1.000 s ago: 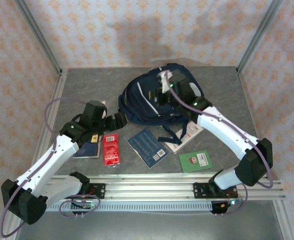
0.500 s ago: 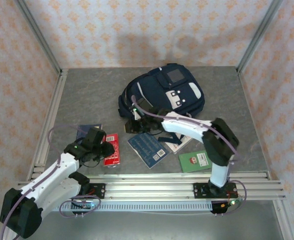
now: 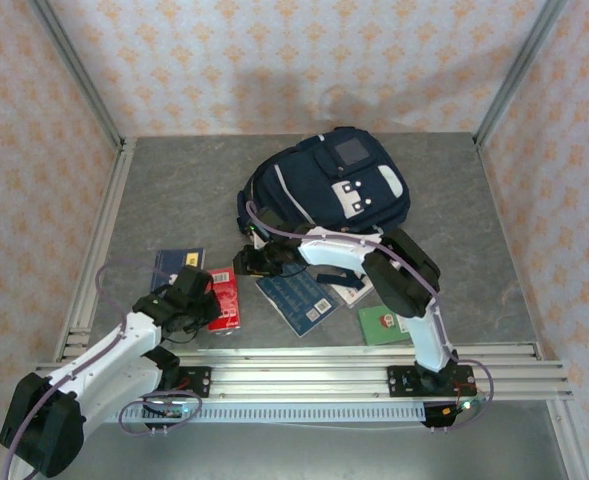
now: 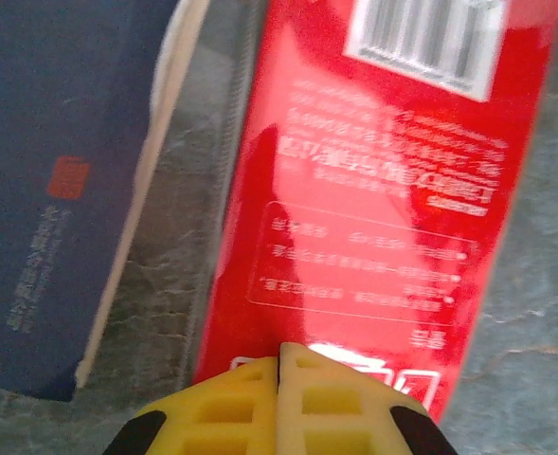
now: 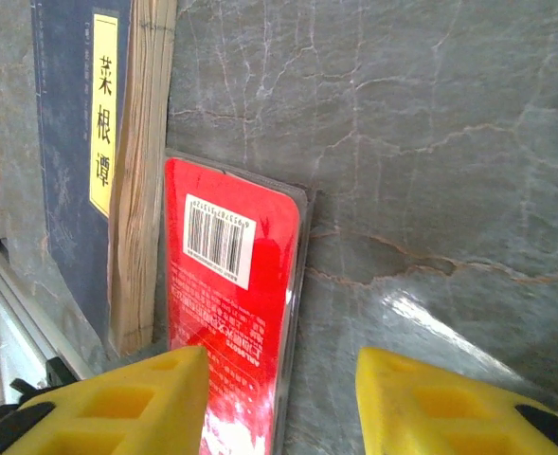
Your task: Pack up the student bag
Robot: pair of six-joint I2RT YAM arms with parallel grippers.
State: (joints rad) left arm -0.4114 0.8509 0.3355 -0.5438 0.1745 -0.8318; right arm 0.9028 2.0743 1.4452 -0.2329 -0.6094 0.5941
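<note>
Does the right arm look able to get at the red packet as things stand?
Probably yes. The right gripper stands open, facing the barcode end of the red packet with nothing between them. The left gripper, shut, sits at the opposite end, so the arms may crowd.

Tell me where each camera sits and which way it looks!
Top: above and behind the robot, looking down at the table and bag; left arm and right arm show.
Left wrist: on the left arm, looking down at a red packet and blue book; the shut left claw shows.
Right wrist: on the right arm, looking low across the table; the open right claw shows.
Both wrist views share the red packet and blue book.
</note>
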